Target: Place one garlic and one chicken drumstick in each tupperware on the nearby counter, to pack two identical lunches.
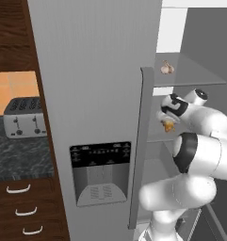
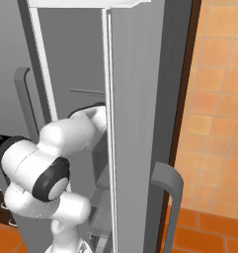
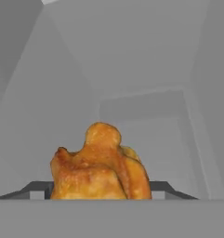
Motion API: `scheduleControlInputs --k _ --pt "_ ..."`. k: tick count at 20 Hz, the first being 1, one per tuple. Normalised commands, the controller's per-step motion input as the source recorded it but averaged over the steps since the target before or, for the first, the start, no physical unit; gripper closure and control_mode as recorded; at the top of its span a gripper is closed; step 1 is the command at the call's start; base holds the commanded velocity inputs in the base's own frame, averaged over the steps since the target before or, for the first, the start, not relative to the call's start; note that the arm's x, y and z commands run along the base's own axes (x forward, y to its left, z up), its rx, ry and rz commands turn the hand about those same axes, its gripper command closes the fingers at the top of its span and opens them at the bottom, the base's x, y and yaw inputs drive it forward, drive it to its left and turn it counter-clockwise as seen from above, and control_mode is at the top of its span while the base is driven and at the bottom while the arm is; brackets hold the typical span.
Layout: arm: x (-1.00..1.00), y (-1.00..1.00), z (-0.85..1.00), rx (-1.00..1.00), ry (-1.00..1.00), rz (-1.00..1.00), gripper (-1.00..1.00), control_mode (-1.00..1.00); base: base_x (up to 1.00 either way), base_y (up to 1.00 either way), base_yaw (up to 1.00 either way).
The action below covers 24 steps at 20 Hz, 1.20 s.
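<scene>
Chicken drumstick sits between the fingers, inside the fridge.

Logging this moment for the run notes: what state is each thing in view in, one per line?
Fridge door: swung open, with the arm reaching past it into the fridge.
Chicken drumstick: between the tool's fingertips, which have closed in on its two sides; not yet lifted clear of the fridge.
Garlic: lying untouched on the glass shelf above.
Toaster: upright on the counter, slots empty.
Drawers: all closed.
</scene>
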Motion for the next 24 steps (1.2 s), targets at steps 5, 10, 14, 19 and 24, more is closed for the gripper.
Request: scheduleControlInputs --k 5,10,14,19,24 --pt "-1.00 0.00 0.47 -0.06 -0.23 0.00 1.00 -1.00 0.00 0.00 0.00" --pt "-1.00 0.00 0.98 -0.04 -0.04 0.00 1.00 -1.00 0.00 0.00 0.00" --pt "-1.00 0.03 1.00 0.00 0.09 0.00 1.00 -1.00 0.00 0.00 0.00" --pt "-0.90 0.24 0.84 0.00 0.06 0.00 1.00 -1.00 0.00 0.00 0.00" --pt "-0.55 0.32 0.12 -0.06 0.00 0.00 1.00 -1.00 0.00 0.00 0.00"
